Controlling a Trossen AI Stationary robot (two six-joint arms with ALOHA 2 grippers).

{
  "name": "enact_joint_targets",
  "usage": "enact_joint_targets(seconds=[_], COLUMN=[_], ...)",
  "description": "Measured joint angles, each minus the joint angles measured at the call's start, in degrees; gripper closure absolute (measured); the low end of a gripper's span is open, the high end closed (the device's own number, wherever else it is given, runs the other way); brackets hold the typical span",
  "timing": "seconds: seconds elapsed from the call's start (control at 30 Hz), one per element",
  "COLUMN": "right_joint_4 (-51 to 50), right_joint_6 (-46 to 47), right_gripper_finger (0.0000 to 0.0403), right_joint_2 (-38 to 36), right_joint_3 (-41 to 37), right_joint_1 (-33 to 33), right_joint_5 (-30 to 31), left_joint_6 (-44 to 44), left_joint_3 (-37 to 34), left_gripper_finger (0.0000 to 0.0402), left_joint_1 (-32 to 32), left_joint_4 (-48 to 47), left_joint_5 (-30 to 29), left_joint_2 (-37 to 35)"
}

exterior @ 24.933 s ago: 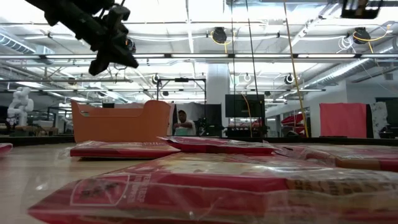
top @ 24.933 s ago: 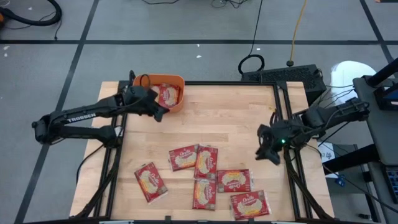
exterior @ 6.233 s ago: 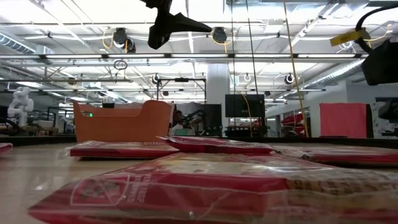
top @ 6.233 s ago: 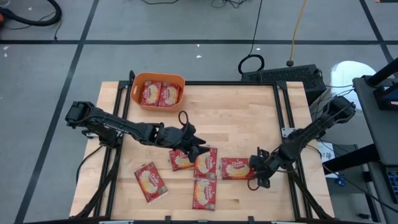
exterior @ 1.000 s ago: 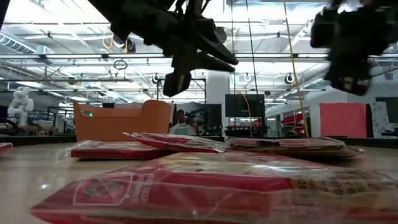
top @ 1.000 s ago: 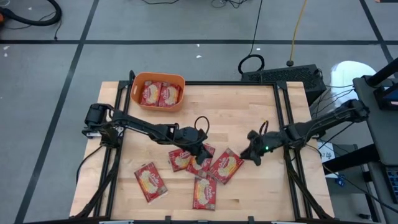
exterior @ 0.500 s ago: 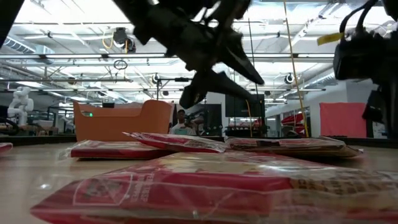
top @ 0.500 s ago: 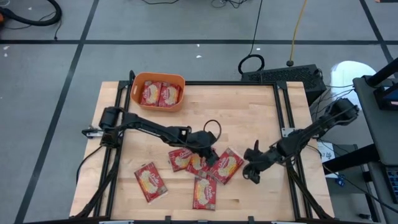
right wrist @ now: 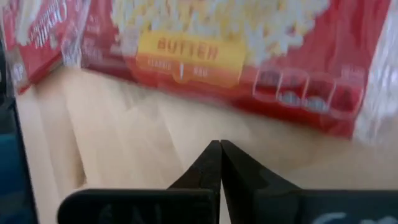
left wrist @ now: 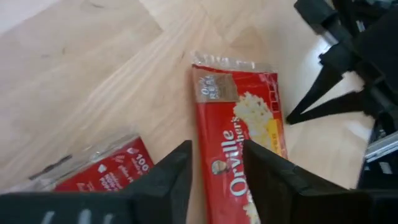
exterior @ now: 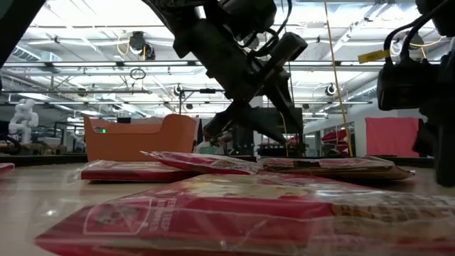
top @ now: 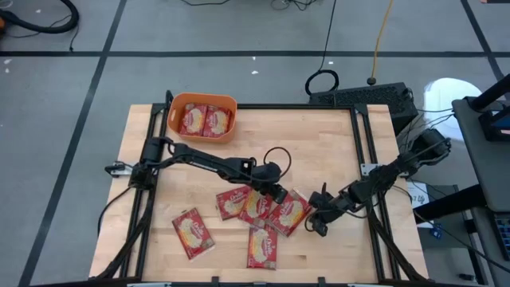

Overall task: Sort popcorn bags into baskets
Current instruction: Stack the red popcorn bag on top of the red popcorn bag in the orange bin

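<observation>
Several red popcorn bags lie flat on the wooden table: three overlapping ones, one nearer and one at the near left. Two more bags lie in the orange basket at the far left. My left gripper hangs open just above the overlapping bags. In the left wrist view its fingers stand to either side of the long edge of one bag. My right gripper is shut, low over bare wood beside the rightmost bag.
The left arm stretches across the table's middle from the left side, and the right arm comes in from the right edge. A black frame borders the table. Bare wood lies between the basket and the right arm.
My left gripper has moved toward the table's right edge, over the overlapping bags, and its fingers have spread apart. My right gripper has moved a little toward the near edge and dropped lower. Some of the bags have moved.
</observation>
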Motion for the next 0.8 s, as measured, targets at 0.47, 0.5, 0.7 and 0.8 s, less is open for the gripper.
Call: enact_joint_targets(seconds=[0.47,0.5,0.7,0.8], right_joint_4=[2.31,2.28,2.31,2.23], right_joint_6=[-4.59,-4.61,-4.82,-5.90], right_gripper_finger=[0.0400,0.0400,0.0400,0.0400], right_joint_2=[0.34,0.34,0.34,0.32], right_joint_3=[-0.16,-0.16,-0.16,-0.16], right_joint_1=[-3.17,-3.58,-5.02,-5.79], right_joint_5=[5.78,5.69,5.33,5.29], left_joint_6=[-8.75,-8.71,-8.64,-7.84], left_joint_3=[-0.12,-0.10,-0.03,-0.07], left_gripper_finger=[0.0100,0.0098,0.0110,0.0130], left_joint_1=[0.95,0.75,0.37,0.47], left_joint_4=[-0.41,1.09,-0.76,1.42], left_joint_5=[0.47,0.72,0.73,2.80], left_joint_2=[1.20,1.18,2.12,3.43])
